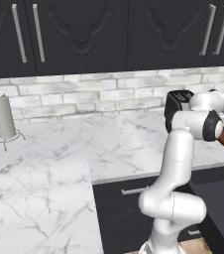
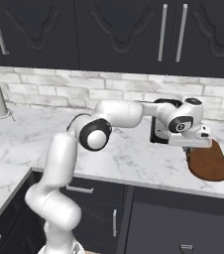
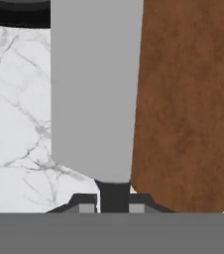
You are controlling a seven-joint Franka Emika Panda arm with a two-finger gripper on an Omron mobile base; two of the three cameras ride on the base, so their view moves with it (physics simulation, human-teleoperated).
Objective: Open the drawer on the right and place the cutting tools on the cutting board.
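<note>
Knife [image 3: 94, 94] blade flat matt silver-grey metal with dark handle, cutting board [image 3: 188, 104] reddish-brown fine-grained matt wood, counter [image 1: 44, 163] smooth white grey-veined marble, backsplash [image 1: 84, 94] pale brick, cabinets [image 2: 114, 30] matt black, brushed-metal handles.

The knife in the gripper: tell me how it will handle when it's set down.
The knife looks stiff: its broad grey blade extends straight from the gripper. Its smooth flat faces probably slide easily, though it should not roll. Gripped only at the dark handle, it may swing before reaching the cutting board.
</note>
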